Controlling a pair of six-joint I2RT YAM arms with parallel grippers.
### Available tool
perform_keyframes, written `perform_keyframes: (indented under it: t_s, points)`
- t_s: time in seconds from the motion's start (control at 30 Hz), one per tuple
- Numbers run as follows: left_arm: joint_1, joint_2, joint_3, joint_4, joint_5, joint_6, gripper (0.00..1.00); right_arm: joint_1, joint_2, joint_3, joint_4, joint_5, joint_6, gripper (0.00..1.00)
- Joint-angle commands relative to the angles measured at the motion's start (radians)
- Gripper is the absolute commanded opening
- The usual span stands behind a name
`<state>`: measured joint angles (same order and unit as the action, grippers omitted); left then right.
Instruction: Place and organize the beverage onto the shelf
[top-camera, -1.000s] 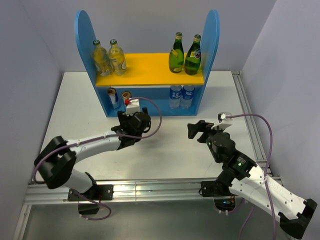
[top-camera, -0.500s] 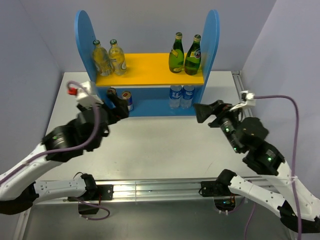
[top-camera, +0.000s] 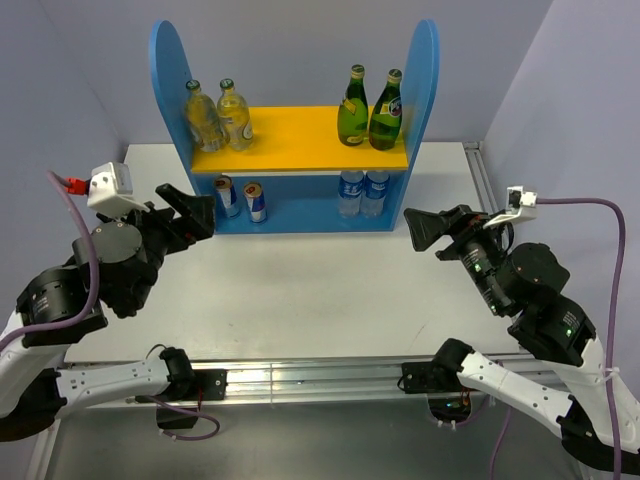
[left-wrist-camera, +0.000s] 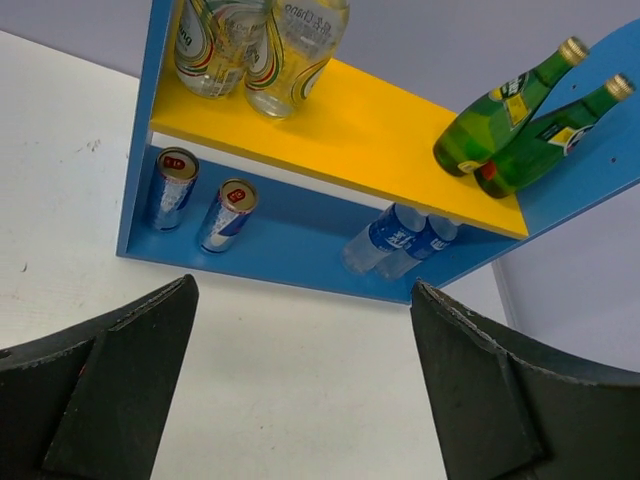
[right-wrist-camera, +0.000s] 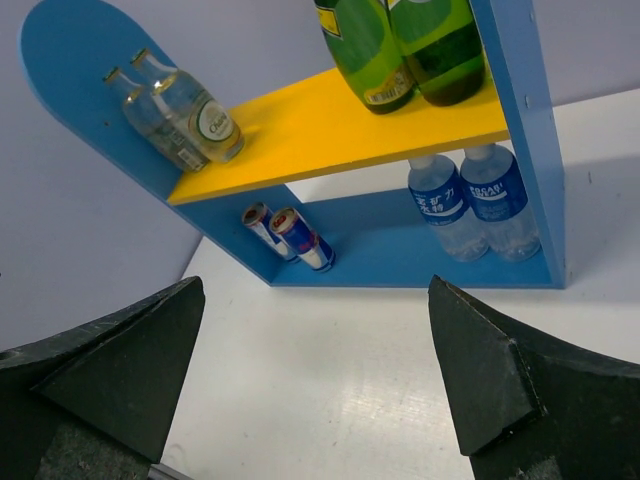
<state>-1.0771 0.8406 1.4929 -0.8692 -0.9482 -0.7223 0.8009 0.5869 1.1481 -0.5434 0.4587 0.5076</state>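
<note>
We are looking at a robot laboratory. The white table (top-camera: 330, 290) stands inside a booth of plain pale walls (top-camera: 300, 40). Along its near edge runs an aluminium rail (top-camera: 300, 374), where the left arm (top-camera: 105, 275) and the right arm (top-camera: 530, 300) are mounted, each with a loose purple cable (top-camera: 575, 203). The small blue shelf (top-camera: 170, 70) looks like a model of a shop rack.

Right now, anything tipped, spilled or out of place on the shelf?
Nothing stands out. On the shelf, clear bottles upper left, green bottles upper right, cans lower left, water bottles lower right, all upright in pairs; no spill visible.
</note>
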Motion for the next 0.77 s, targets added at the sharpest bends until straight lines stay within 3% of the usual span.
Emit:
perform_keyframes:
  t_s: [0.0,0.5,0.73]
  points:
    - [-0.006,0.014,0.020,-0.043,-0.004,0.015,0.94,0.006,0.014,0.007,-0.004,0.020,-0.015,1.00]
    - [-0.006,0.003,0.003,-0.037,0.012,0.027,0.95,0.006,0.030,-0.007,0.008,0.023,-0.012,1.00]
    - [-0.006,-0.049,-0.052,0.050,-0.006,0.046,0.96,0.006,0.033,-0.013,0.008,0.031,-0.018,1.00]
